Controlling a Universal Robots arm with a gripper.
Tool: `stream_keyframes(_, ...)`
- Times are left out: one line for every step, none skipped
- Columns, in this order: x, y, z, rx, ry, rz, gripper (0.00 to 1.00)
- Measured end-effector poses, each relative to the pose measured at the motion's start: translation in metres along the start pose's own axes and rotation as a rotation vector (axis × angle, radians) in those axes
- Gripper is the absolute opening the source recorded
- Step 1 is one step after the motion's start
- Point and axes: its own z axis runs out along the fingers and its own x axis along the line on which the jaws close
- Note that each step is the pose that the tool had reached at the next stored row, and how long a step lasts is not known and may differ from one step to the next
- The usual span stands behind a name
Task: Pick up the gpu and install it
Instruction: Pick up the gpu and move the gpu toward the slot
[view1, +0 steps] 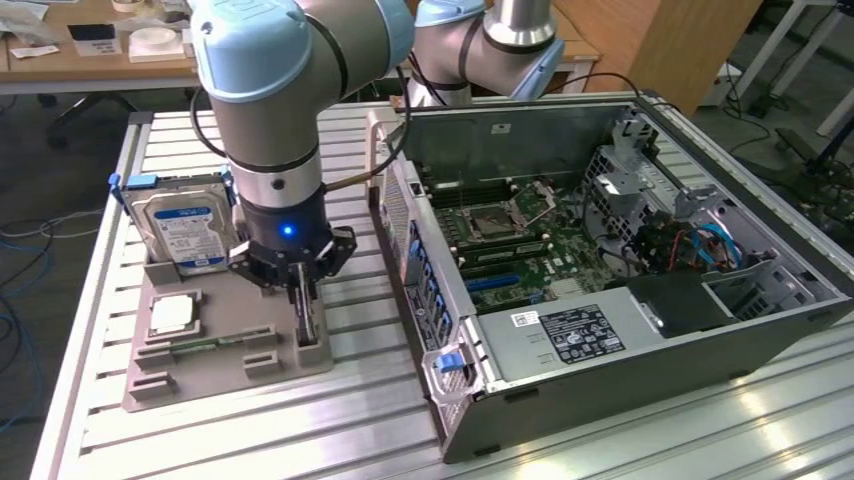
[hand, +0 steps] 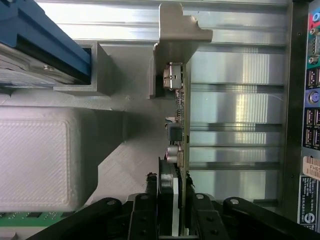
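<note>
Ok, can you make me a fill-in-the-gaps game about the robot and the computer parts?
1. The gpu stands on its ____ in the gray holder, with the gripper right at it.
2. The label on the hard drive is ____ and white.
3. The computer case beside the holder has its side ____, so you can see inside.
Missing words: edge; blue; open.

You get bright, even overhead light in the exterior view, with pale glare streaks on the ribbed worktop (view1: 747, 410) at the exterior view's right and dim shadow inside the open computer case (view1: 534, 130). In the wrist view the worktop's slats flare white, and a soft shadow lies beside the pale plastic block (hand: 35, 160).
</note>
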Motion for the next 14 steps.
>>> stream_keyframes(-0.0002,0.0001,0.0002,-0.0002,-0.0002,0.0,0.3)
stream_keyframes(-0.0003,0.0001,0.0003,-0.0002,-0.0002,0.0,0.3)
stream_keyframes(-0.0006,0.0001,0.0005,-0.0002,-0.0002,0.0,0.3)
stream_keyframes(-0.0009,0.0,0.0005,-0.0001,-0.0001,0.0,0.3)
stream_keyframes(-0.0011,0.0,0.0006,0.0,0.0,0.0,0.3)
stream_keyframes(-0.0012,0.0,0.0006,0.0001,0.0001,0.0,0.29)
stream_keyframes(-0.0013,0.0,0.0007,0.0001,0.0001,0.0,0.29)
stream_keyframes(-0.0013,0.0,0.0007,0.0001,0.0002,0.0,0.28)
stream_keyframes(-0.0014,0.0,0.0007,0.0001,0.0001,0.0,0.28)
stream_keyframes(-0.0014,0.0,0.0007,0.0,0.0,0.0,0.28)
stream_keyframes(-0.0014,0.0,0.0007,0.0001,0.0,0.0,0.28)
stream_keyframes(-0.0014,0.0,0.0008,0.0,0.0,0.0,0.28)
stream_keyframes(-0.0014,0.0,0.0008,0.0,0.0,0.0,0.28)
stream_keyframes(-0.0014,0.0,0.0008,0.0,0.0,0.0,0.28)
